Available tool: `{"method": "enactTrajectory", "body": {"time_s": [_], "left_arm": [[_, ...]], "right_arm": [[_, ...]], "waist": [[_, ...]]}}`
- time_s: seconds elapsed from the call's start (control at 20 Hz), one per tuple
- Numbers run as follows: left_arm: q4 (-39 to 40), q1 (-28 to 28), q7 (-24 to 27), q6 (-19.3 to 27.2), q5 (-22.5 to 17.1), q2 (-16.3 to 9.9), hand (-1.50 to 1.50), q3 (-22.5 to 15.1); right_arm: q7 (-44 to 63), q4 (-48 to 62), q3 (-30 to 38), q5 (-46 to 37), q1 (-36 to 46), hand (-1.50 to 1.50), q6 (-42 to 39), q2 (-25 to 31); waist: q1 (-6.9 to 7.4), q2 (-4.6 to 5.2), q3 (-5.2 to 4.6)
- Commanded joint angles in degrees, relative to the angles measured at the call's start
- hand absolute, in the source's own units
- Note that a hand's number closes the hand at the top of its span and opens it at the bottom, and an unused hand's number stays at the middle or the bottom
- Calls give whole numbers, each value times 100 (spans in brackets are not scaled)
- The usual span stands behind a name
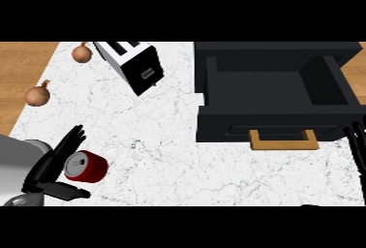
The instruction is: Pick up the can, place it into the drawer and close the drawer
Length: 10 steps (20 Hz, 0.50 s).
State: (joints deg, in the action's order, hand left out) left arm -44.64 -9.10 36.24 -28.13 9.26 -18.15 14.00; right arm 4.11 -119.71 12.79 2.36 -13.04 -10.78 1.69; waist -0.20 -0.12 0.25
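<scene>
Left hand (52, 167) sat low at the counter's (178, 155) left, fingers straight and spread against the red can (87, 166), nothing curled round it. Right hand (357, 145) rested open beside the open black drawer (275, 92).

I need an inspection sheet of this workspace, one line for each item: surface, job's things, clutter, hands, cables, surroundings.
Surface: white marbled counter, wooden floor beyond its left edge.
Job's things: red can upright at lower left; black drawer open, nothing seen inside, wooden handle at its front.
Clutter: toaster; two onions, one beside the toaster, one at the counter's left edge.
Hands: left hand open beside the can, fingers straight; right hand at the right edge, fingers straight, holding nothing.
Cables: nothing seen.
Surroundings: nothing seen.
</scene>
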Motion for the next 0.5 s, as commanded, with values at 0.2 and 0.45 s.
{"method": "enactTrajectory", "body": {"time_s": [0.2, 0.45], "left_arm": [[597, -488, 193, -58, 23, 27, -150, -123], [197, -509, -181, 95, -33, 238, -150, -279]], "right_arm": [[296, -378, 165, 312, -123, -150, -112, -10], [134, -332, -232, -77, -152, -150, 110, -159]], "waist": [[-21, 14, -27], [-8, 11, -26]]}}
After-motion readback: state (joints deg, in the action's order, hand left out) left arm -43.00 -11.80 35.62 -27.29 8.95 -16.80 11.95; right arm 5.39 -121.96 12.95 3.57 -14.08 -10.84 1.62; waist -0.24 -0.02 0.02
